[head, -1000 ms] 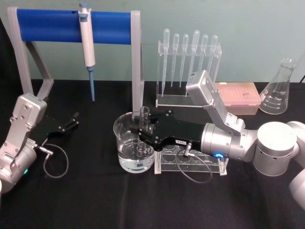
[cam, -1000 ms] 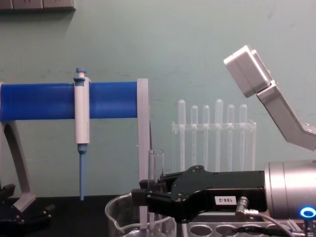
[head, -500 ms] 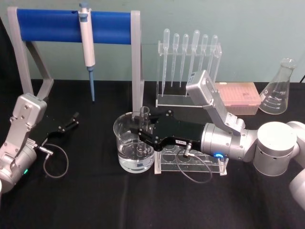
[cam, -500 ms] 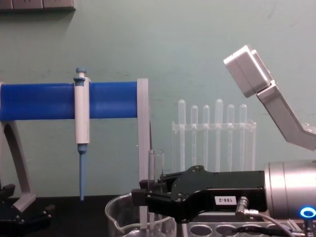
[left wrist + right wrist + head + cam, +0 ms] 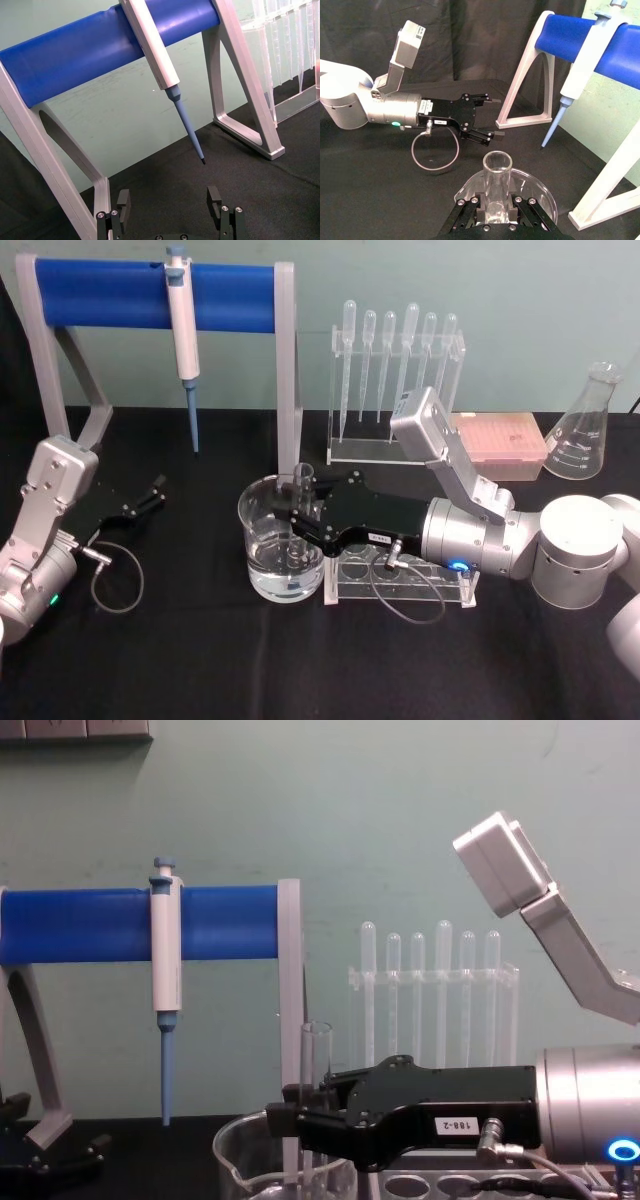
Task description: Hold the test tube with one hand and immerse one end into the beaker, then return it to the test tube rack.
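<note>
Beaker [image 5: 248,532] left of rack [image 5: 352,578], perhaps touching

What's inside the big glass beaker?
There's clear liquid low in the beaker, and the test tube standing upright in it, held by the right gripper. The gripper covers the tube's middle.

test tube [image 5: 302,480] — in beaker [image 5: 256,540], right end effector [image 5: 298,512] gripping

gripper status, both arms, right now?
Left gripper: open, empty, parked off to the left.
Right gripper: shut on the test tube, held upright inside the beaker.
</note>
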Available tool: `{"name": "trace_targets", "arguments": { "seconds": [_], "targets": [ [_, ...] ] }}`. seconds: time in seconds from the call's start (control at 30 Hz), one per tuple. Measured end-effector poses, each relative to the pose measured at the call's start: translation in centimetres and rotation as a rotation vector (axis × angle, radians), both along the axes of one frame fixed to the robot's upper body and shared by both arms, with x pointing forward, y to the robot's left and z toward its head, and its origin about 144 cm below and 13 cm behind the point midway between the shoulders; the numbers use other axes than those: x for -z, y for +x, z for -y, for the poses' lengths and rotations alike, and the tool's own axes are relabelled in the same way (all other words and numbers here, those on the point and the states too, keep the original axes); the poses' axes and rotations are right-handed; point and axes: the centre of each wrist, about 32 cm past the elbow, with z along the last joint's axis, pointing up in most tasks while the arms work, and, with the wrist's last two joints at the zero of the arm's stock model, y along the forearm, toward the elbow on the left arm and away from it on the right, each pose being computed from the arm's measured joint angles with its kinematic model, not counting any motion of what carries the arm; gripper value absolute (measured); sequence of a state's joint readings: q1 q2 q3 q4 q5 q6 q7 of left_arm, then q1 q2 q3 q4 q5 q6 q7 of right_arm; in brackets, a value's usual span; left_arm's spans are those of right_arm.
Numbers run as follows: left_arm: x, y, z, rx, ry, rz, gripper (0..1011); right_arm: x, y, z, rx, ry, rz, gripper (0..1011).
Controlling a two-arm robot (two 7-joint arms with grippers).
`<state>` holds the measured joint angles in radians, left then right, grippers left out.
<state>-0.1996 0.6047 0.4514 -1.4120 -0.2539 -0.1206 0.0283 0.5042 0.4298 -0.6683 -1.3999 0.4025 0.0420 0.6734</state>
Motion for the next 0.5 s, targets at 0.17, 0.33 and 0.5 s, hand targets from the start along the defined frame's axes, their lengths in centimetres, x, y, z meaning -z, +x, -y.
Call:
{"name": "trace_targets", "arguments": {
  "seconds": [0.17,0.33,0.5],
  "targets": [
    [0.00,0.00,0.00,0.000,0.000,0.000,1000,0.00,0.00,0.00,0.000,0.000,0.000,226],
    [0.00,0.00,0.00,0.000,0.000,0.000,1000,0.00,0.00,0.00,0.000,0.000,0.000,226],
    [0.00,0.00,0.00,0.000,0.000,0.000,1000,0.00,0.00,0.00,0.000,0.000,0.000,226]
  ]
}}
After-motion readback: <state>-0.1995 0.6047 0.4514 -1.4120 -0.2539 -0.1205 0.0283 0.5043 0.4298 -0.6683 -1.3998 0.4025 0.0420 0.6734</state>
